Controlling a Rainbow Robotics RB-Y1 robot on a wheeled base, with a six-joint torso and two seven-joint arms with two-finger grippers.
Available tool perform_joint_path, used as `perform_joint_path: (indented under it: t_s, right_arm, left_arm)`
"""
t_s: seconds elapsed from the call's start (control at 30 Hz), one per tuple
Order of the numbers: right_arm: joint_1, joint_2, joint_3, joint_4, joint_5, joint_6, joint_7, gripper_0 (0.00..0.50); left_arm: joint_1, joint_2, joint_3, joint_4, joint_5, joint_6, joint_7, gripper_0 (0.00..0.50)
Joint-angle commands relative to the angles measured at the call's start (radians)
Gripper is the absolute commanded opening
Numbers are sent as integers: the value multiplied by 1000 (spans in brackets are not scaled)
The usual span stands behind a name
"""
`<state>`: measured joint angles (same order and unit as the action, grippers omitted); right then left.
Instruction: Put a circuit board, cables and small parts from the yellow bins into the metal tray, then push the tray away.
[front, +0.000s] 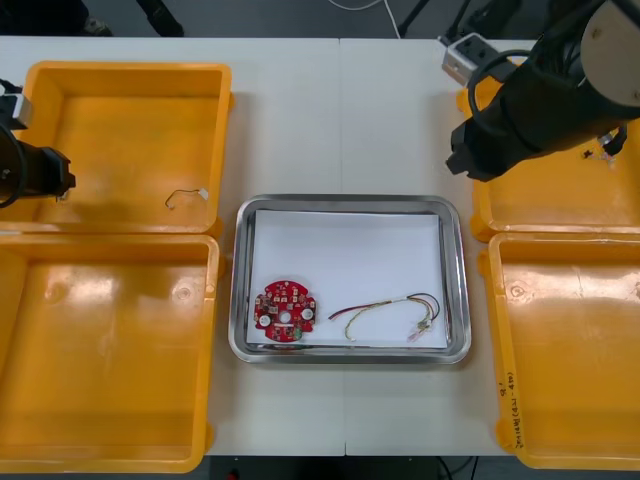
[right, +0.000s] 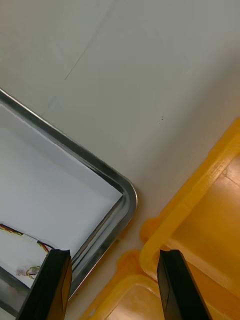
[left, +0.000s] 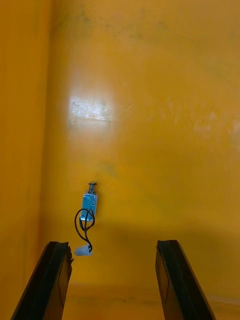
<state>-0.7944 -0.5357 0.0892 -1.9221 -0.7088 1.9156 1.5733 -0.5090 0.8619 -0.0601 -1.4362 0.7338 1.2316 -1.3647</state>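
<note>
left gripper (left: 117, 282) hangs low inside the far left yellow bin (front: 130, 72), at the left side of the table (front: 300, 120). its two black fingers (left: 54, 280) are spread wide apart and pinch nothing. on the bin floor, just past one finger, lies a small metal part (left: 89, 202). it is shiny and bluish, with a black wire looped off it and a little white plug at the end. seen from above, a thin wire with a white end (front: 186, 198) lies on this bin's floor near its right wall, and i cannot tell if it is the same thing. the near left yellow bin (front: 212, 340) sits just in front of that bin, touching it. in the middle of the table is the metal tray (front: 240, 300), shiny at the rim and white inside. a round red circuit board (front: 286, 311) lies flat in the tray's near left corner. to the right of it, a little apart, lies a red and yellow cable (front: 390, 312), bent in a long curve toward the near right corner. the right gripper (right: 115, 287) is up in the air over the bare table, between the tray's far right corner and the right bins. its fingers (right: 176, 285) are spread wide too, with nothing in them. the dark right arm covers part of the far right yellow bin (front: 560, 215), where some small wired bits (front: 607, 146) lie near the right edge. the near right yellow bin (front: 575, 340) sits in front of it.
</note>
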Motion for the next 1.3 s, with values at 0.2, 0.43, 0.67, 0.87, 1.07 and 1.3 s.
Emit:
perform_joint_path:
  t_s: [0.2,0.43,0.67,0.87,1.07,1.3]
  right_arm:
    - [-177,-41,-141,242,154,4,-90,500]
    - [-247,-46,-233,396,244,4,-81,500]
    - [-250,-86,-284,477,316,4,-62,500]
    - [-250,-107,-325,563,367,4,-50,500]
    - [-250,-110,-385,658,397,4,-49,500]
    - [-259,-110,-405,756,416,-124,-55,500]
  left_arm:
    - [-42,28,-24,33,-25,-35,-123,500]
    - [-42,28,-24,37,-27,-40,-129,483]
    - [-45,28,-24,36,-37,-52,-132,3]
    - [-46,28,-24,36,-40,-55,-131,2]
    - [-45,28,-26,37,-42,-52,-125,1]
    - [-46,9,-24,34,-11,-44,-111,3]
